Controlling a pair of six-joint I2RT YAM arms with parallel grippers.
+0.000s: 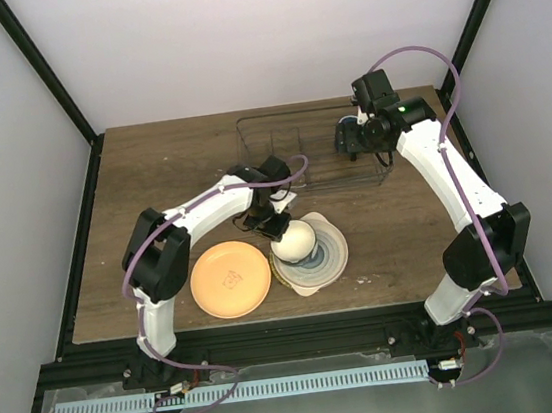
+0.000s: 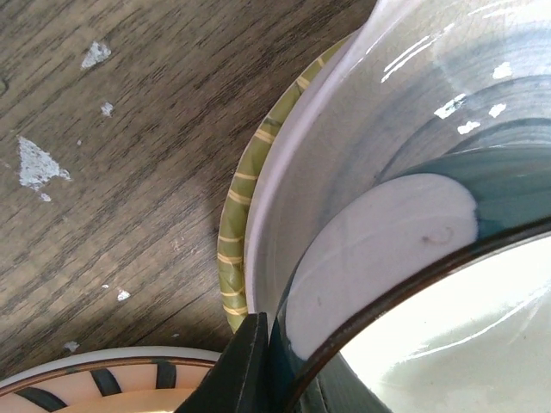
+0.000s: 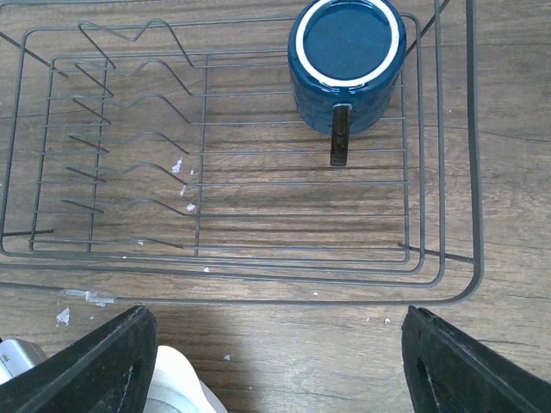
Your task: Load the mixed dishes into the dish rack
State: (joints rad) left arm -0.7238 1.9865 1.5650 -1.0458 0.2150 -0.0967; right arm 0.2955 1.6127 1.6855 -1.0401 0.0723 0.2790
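Dishes we count: orange plate (image 1: 230, 280), ringed plate (image 1: 330, 258), green-rimmed dish under it, one bowl (image 1: 293, 240) pinched by left gripper (image 1: 274, 210), one mug (image 3: 346, 60). Only the right wrist view shows it clearly inside rack (image 3: 241, 153), right gripper (image 3: 277, 325) gaping empty.

- We see the dish rack (image 3: 197, 155), thin dark wire, at the table's far side.
- The dark blue mug (image 3: 346, 64) stands inside the rack's right end, away from the prongs.
- The orange-yellow plate (image 1: 230, 279) lies flat near the front edge.
- The cream ringed plate (image 1: 331, 256) lies just right of it.
- The small white-and-blue bowl (image 1: 293, 240) sits tilted on the ringed plate.
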